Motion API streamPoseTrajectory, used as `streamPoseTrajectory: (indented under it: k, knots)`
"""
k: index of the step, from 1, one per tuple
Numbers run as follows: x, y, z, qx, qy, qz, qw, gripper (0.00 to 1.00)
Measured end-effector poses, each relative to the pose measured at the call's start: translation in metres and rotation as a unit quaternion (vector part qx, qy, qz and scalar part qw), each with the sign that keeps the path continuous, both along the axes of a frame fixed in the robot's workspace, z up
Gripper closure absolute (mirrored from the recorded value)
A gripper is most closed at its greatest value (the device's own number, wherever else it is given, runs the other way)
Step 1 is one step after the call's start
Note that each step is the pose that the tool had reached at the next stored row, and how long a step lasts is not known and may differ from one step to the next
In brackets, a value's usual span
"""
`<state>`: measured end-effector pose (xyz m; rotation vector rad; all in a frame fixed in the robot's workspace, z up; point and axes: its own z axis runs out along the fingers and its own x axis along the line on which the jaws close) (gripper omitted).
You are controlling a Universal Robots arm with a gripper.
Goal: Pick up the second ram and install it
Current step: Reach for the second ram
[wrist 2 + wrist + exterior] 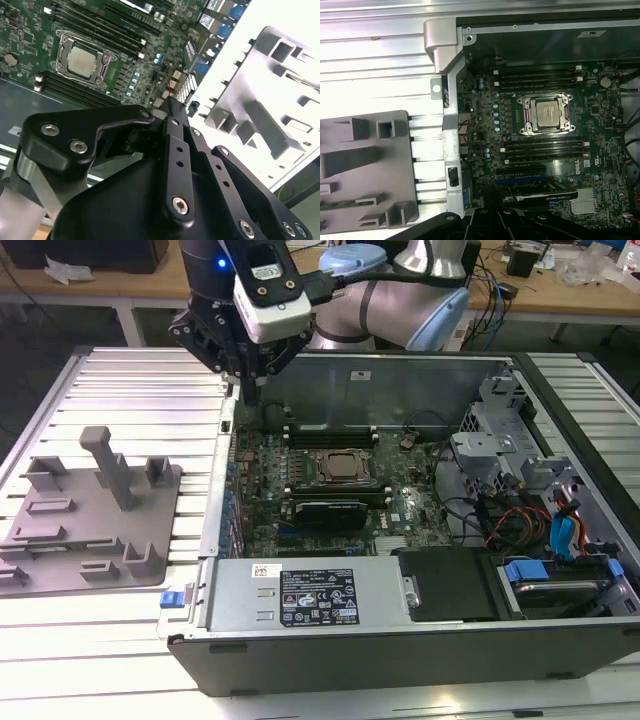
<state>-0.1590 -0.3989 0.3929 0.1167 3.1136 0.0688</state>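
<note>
My gripper (250, 392) hangs above the rear corner of the open computer case (400, 640), on the side toward the grey tray (60, 540). Its black fingers (172, 112) look pressed together with nothing between them. In the first wrist view a narrow green stick, the second ram (337, 203), lies in a slot at the grey tray's (365, 165) edge, apart from the gripper (490, 215). On the motherboard, the silver processor (546, 114) sits between two banks of long dark memory slots (537, 79). I cannot tell which slots are filled.
Upright posts (110, 465) stand on the tray, which rests on a slatted metal table (130, 390). Inside the case are a power supply (310, 595), a black card (325, 512) and a drive cage with coloured cables (520, 500) on the exterior view's right.
</note>
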Motion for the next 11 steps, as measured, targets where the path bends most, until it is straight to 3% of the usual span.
streamPoseTrajectory:
  k: [11]
  knots:
    - [-0.045, 0.0000, -0.0003, 0.0000, -0.0004, 0.000, 1.0000, 0.92]
